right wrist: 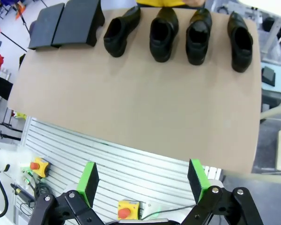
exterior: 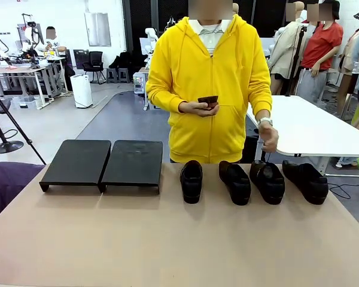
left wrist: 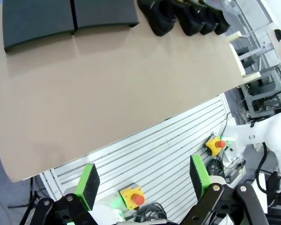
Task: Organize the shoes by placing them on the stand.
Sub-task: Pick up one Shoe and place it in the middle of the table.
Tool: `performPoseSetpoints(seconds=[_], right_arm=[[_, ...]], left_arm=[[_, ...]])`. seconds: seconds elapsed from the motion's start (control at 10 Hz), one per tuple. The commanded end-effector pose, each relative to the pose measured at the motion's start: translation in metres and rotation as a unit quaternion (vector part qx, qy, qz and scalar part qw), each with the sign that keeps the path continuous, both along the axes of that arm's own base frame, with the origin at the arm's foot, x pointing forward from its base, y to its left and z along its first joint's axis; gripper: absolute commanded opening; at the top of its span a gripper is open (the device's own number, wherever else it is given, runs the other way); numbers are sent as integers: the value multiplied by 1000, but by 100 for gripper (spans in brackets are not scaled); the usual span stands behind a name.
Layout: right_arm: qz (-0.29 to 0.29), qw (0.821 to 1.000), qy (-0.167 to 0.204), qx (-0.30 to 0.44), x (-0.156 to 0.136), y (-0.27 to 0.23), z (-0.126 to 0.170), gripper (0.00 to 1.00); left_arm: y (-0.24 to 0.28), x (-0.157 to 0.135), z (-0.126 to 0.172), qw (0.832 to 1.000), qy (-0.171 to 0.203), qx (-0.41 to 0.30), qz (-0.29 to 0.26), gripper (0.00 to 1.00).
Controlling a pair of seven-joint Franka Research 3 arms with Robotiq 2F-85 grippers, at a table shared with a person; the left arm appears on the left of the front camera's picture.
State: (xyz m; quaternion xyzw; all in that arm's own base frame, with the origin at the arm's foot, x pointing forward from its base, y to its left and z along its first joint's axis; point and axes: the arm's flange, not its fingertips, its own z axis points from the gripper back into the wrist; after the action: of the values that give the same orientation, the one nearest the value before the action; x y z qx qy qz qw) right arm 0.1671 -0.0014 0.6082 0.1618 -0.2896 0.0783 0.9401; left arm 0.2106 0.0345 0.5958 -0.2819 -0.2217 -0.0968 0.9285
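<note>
Several black glossy shoes stand in a row at the table's far right side; the leftmost shoe (exterior: 191, 180) (right wrist: 121, 31) is nearest the stand and the rightmost shoe (exterior: 306, 181) (right wrist: 240, 41) is by the right edge. The stand (exterior: 103, 162) (right wrist: 65, 22) (left wrist: 68, 18), two sloped black panels side by side, sits bare at the far left. In the left wrist view the shoes (left wrist: 183, 17) bunch at the top. My left gripper (left wrist: 143, 180) hangs open, high over the table's near edge. My right gripper (right wrist: 143, 180) is also open, held back from the table, nothing between its fingers.
A person in a yellow hoodie (exterior: 209, 89) stands at the far edge behind the shoes, holding a phone (exterior: 207, 100). The tan tabletop (exterior: 167, 239) is bare in front. Below the near edge are a slatted panel (right wrist: 107, 164) and yellow emergency-stop boxes (left wrist: 132, 196).
</note>
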Motion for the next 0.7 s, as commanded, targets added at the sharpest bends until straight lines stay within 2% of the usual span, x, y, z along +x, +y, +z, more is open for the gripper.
performPoseSetpoints(seconds=[0.0, 0.4, 0.5, 0.6], right_arm=[[6, 1000, 2, 8, -1, -2, 1, 100], [0, 1000, 0, 0, 0, 0, 0, 100], [2, 1000, 27, -12, 30, 6, 2, 100], [-10, 999, 33, -32, 59, 12, 4, 100]], left_arm=[[0, 1, 0, 1000, -8, -2, -4, 100], [0, 1, 0, 1000, -8, -2, -4, 100], [0, 1, 0, 1000, -8, -2, -4, 100], [0, 1, 0, 1000, -8, -2, -4, 100]])
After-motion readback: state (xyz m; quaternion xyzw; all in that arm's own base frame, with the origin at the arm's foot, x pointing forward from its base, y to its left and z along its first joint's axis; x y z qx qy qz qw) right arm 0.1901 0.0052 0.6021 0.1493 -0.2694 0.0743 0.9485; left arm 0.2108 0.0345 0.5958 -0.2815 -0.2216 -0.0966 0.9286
